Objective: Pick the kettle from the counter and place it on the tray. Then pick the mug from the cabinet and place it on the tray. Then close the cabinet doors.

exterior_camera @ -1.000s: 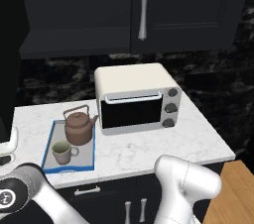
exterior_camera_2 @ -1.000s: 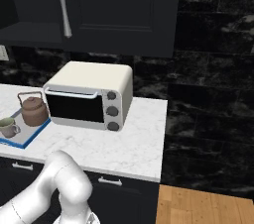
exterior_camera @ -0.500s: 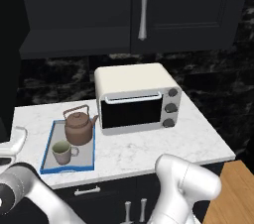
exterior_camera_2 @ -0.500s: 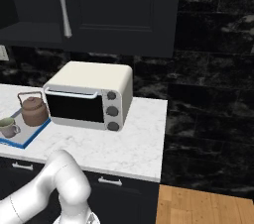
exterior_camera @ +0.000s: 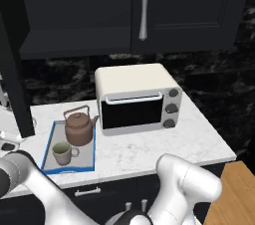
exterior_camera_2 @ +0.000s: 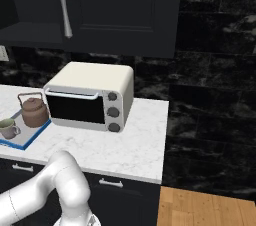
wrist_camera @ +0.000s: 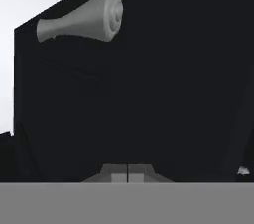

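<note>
Dead ahead of the gripper point(wrist_camera: 127, 172), w/ almost no gap, is the dark face of the L door point(wrist_camera: 149, 94). Jaws are clenched tight together w/ nothing between them, so it's a push w/ a closed fist, not a grasp. Whether the tips actually touch the panel I can't tell. Up and off to one side of the tips in the hand view, that door's bar handle point(wrist_camera: 84, 17) shows end-on, near but not held.

Changed over the last sec: L door has swung partway in. Arm's elbow point(exterior_camera: 20, 174) has slid a bit further L along the bottom of the left base view. L door still stands swung out, seen as a dark slab edge-on from there, but closer to shut than before. Jaws stayed shut throughout.

Further out from the tool, well below and to the R of it: kettle point(exterior_camera: 79, 125) and mug point(exterior_camera: 62, 152) both sit upright on the tray point(exterior_camera: 48, 144), mug just in front of kettle, neither shifted. Tray lies on the counter point(exterior_camera: 149, 152), just beside the oven point(exterior_camera: 137, 100). R door point(exterior_camera: 189, 10) is flush shut.

Meaning, I'd judge: both pick-and-place steps are done and only the door closing is left, half finished. Next the fist needs to swing the L door home. Risk is the tips sliding off the smooth panel.
</note>
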